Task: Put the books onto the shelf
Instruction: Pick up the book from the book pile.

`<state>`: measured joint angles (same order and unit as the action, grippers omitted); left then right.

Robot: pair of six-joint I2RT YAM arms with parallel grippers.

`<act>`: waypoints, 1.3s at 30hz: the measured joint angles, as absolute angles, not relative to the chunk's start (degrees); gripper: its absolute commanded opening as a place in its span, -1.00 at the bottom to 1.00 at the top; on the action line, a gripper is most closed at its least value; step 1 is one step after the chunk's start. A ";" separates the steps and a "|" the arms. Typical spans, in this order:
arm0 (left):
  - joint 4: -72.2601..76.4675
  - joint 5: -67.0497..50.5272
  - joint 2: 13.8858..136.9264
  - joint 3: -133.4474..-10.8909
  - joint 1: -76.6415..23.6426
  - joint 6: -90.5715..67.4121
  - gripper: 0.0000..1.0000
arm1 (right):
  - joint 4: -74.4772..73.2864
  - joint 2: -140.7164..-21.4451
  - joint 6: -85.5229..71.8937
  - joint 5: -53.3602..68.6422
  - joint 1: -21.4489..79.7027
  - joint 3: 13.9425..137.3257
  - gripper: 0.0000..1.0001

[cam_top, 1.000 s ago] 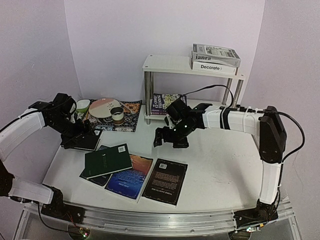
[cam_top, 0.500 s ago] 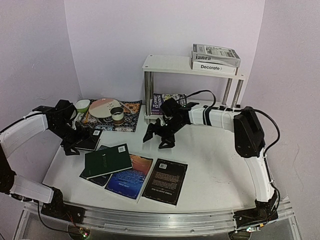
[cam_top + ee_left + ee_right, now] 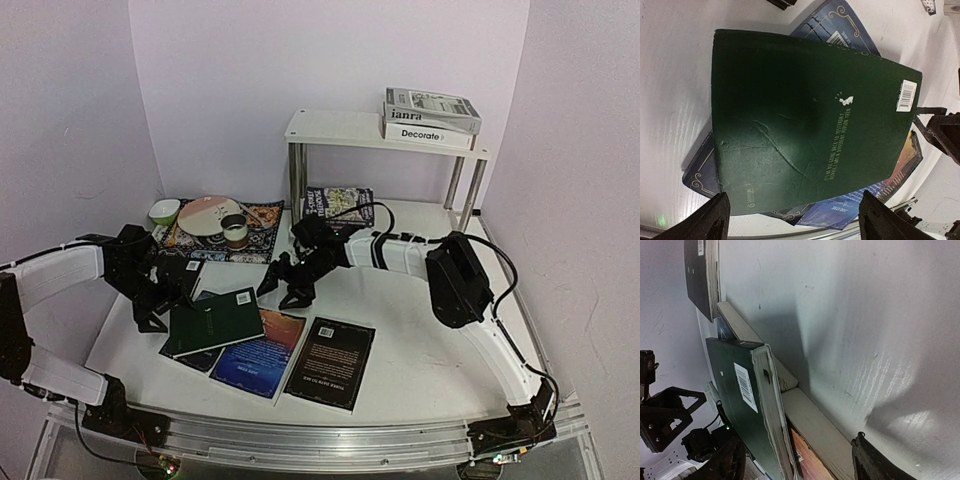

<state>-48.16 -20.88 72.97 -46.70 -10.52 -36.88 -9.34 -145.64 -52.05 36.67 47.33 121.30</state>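
Books (image 3: pixel 262 350) fanned on table (image 3: pixel 430 340): green book (image 3: pixel 215 320) on top, black book (image 3: pixel 330 362) beside; two more stacked on shelf (image 3: pixel 340 130) top board, one on lower board. Left gripper (image 3: pixel 792 210) wide open over green book, holding nothing. Right gripper (image 3: pixel 797 442) open, empty, near green book's edge

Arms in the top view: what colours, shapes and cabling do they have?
Both the left arm and right arm have white tubular links joined by black blocky joints. A black cable loops along the right arm. The fingers are black.
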 measured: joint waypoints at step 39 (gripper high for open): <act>-44.93 -33.95 73.84 -48.88 -10.09 -28.82 0.90 | 12.93 -144.38 -59.75 40.99 47.33 114.13 -1.00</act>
